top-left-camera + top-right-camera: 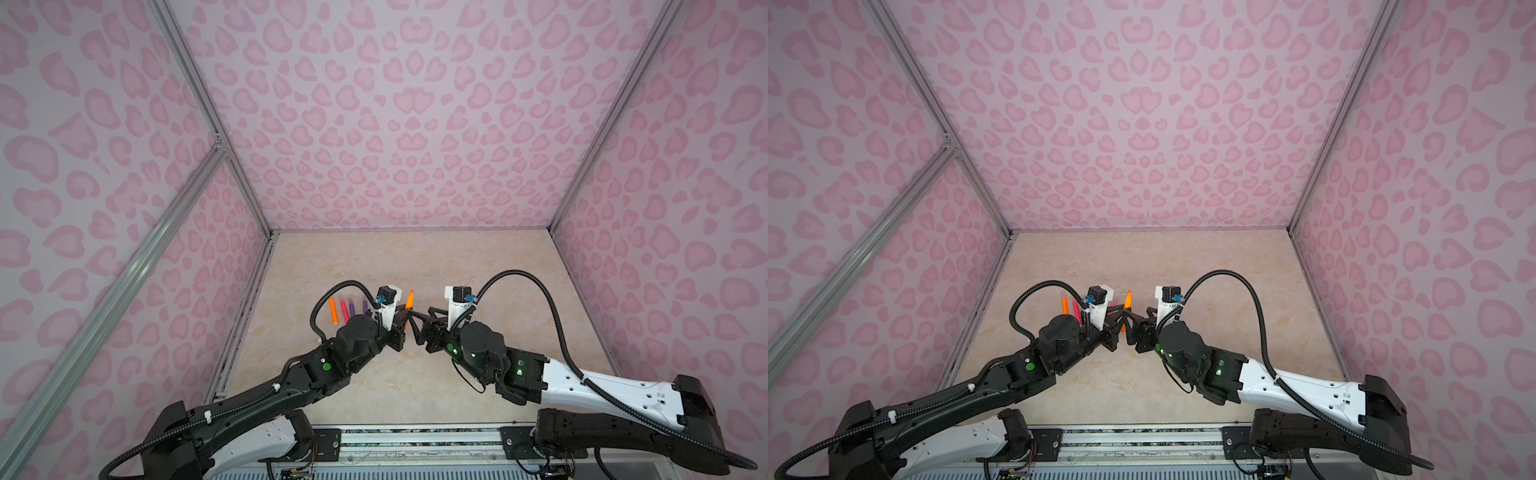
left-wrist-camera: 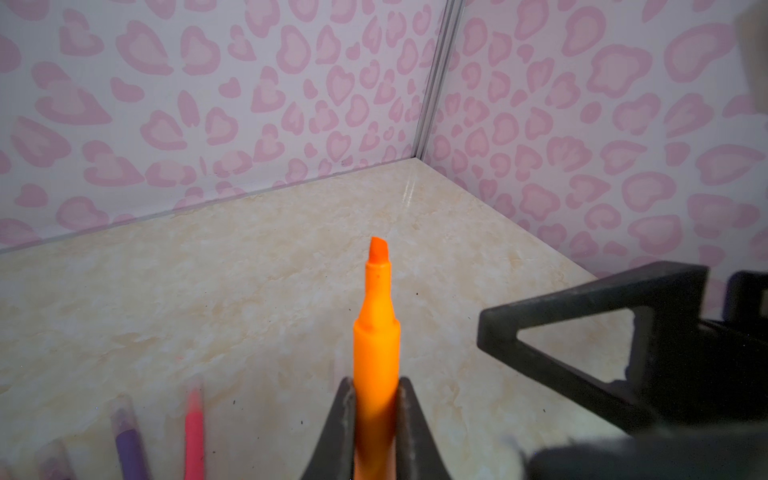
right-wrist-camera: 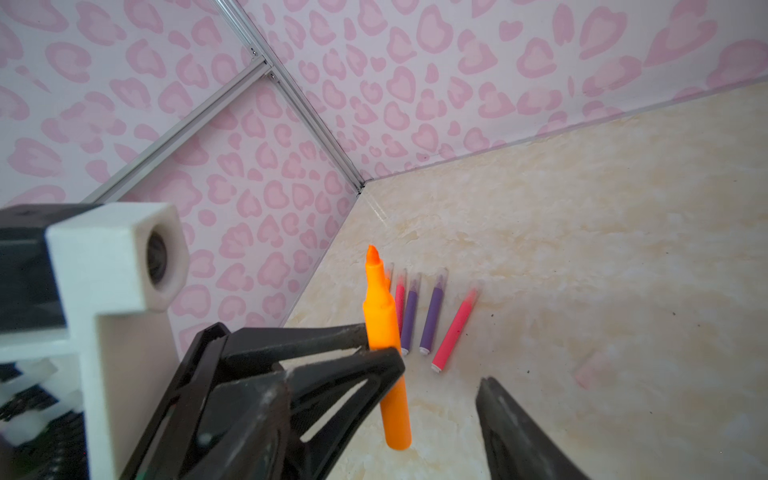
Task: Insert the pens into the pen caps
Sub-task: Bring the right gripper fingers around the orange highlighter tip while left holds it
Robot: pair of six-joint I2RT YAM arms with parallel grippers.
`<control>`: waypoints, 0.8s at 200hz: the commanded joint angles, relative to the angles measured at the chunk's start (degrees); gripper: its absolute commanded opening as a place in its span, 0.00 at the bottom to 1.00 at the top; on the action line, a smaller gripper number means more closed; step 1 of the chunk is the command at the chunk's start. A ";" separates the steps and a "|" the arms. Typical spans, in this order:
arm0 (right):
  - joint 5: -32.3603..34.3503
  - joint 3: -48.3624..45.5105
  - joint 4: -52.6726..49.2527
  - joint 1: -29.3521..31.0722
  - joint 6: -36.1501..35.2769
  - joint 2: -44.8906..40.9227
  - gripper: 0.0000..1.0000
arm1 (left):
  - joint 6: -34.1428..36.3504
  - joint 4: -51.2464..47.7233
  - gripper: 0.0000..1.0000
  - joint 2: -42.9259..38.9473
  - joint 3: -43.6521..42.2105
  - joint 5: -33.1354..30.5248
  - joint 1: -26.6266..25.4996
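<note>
While the orange pen is pinched tip-up by the left claw, the right claw is seen spread just beside it.

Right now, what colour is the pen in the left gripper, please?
The pen is orange; left wrist view clearest.

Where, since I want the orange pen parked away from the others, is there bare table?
Free: the table's far half up to the back wall, and its right side. Crowded: the pen row left of centre, and the middle, where left gripper and right gripper meet.
</note>
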 commanded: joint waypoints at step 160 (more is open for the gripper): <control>-1.16 3.09 1.72 -3.20 2.16 4.85 0.20 | 3.16 5.29 0.03 1.06 0.13 10.11 -0.59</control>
